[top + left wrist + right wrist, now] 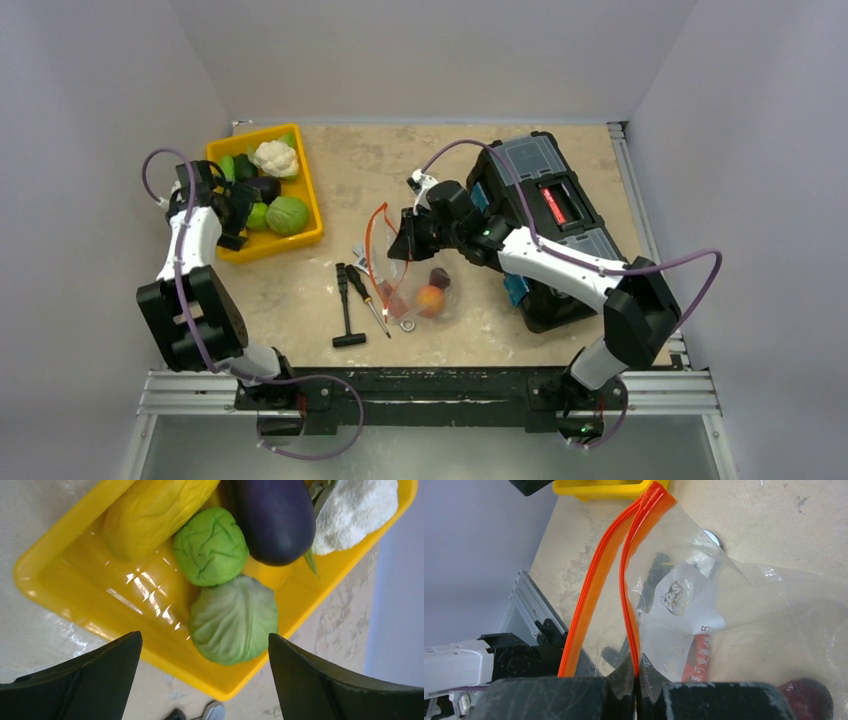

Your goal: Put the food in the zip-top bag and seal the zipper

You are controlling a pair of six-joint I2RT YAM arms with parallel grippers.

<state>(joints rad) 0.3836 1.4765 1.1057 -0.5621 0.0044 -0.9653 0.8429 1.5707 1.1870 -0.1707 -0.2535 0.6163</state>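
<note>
The right claw (636,682) pinches the red-orange zipper strip (649,502) of the crinkly clear plastic bag (704,580). The left claw (204,645) gapes, released, over the yellow tray (65,555).

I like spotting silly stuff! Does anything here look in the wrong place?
Yes. A black T-handle tool and a screwdriver lie beside the zip-top bag, odd neighbours for a food bag. The right end effector pinches the bag's zipper, which gapes open.

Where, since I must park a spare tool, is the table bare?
Bare: the far strip between yellow tray and black toolbox, and the near-left patch between tray and black-handled tools. Crowded: the centre, with bag and right hand.
</note>
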